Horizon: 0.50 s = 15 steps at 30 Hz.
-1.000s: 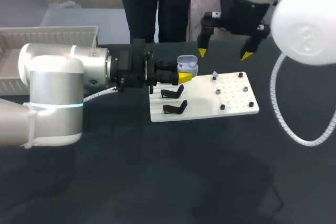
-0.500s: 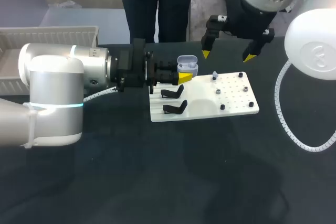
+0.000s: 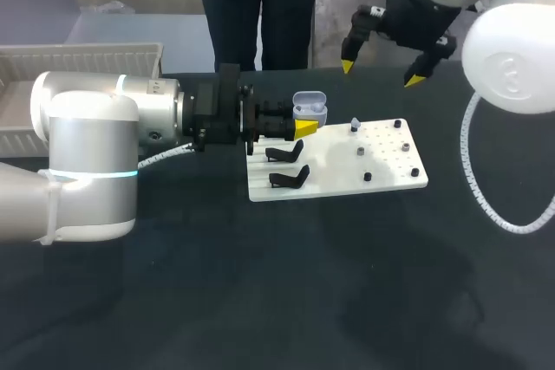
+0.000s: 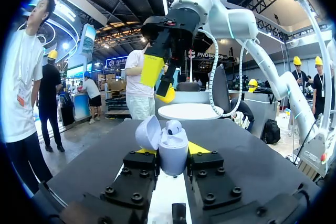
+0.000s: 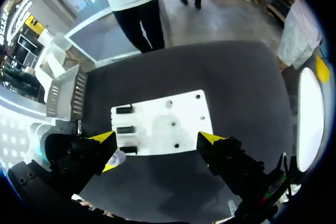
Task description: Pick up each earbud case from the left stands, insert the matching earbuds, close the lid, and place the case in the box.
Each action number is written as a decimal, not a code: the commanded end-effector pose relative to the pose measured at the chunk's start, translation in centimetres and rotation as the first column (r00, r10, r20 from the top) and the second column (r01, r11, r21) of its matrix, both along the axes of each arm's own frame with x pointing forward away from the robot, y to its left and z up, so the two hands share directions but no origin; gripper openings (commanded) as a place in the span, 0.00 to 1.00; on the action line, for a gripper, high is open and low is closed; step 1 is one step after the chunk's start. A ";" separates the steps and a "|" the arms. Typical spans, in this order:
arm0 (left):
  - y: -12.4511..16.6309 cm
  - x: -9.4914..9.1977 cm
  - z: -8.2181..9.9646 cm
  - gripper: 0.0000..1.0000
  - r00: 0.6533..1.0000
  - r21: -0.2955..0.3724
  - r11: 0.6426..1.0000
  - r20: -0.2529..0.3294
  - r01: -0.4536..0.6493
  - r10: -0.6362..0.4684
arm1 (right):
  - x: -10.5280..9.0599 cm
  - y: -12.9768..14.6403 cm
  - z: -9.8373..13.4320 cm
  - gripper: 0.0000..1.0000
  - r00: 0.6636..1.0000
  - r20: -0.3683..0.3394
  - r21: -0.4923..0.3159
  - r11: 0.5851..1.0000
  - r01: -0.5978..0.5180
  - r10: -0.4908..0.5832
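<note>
Dark bench is carrying a white pegged board. L pincer is gripping a pale-blue rounded earbud case, lid open w/ a bud inside, over the board's left edge, above two black stands. R pincer is hovering released, high beyond the board's far edge.

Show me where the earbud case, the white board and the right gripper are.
earbud case (image 4: 172, 153), left wrist view, on its lower body.
white board (image 3: 388, 163), head view, on a bare part.
right gripper (image 3: 380, 74), head view, midway between its yellow tips.
</note>
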<state>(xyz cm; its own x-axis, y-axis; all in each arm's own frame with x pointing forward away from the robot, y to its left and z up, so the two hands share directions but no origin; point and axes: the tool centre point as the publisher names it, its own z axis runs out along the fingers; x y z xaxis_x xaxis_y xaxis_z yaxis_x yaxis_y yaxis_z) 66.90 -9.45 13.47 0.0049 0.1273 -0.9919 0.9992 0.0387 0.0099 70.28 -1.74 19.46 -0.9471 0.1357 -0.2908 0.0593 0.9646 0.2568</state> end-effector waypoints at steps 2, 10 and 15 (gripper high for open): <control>0.0 -0.1 -0.1 0.00 1.000 -0.005 1.000 0.005 -0.005 0.005 | 2.9 0.8 -2.2 1.00 0.998 -0.040 0.009 0.999 0.051 -0.051; 0.0 -0.1 -0.1 0.00 1.000 -0.005 1.000 0.005 -0.005 0.005 | 3.7 1.0 -5.9 1.00 0.990 -0.092 0.023 0.994 0.106 -0.103; 0.0 -0.1 -0.1 0.00 1.000 -0.005 1.000 0.005 -0.005 0.005 | 3.8 0.9 -7.7 1.00 0.984 -0.116 0.018 0.990 0.141 -0.138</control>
<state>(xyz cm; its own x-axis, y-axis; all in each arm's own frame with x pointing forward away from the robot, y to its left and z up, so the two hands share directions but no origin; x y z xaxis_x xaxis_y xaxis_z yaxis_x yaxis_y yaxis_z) 66.89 -9.46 13.48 0.0050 0.1272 -0.9919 0.9992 0.0386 0.0100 73.51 -1.18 12.49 -0.9456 0.2730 -0.1772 0.2202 0.9376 0.2690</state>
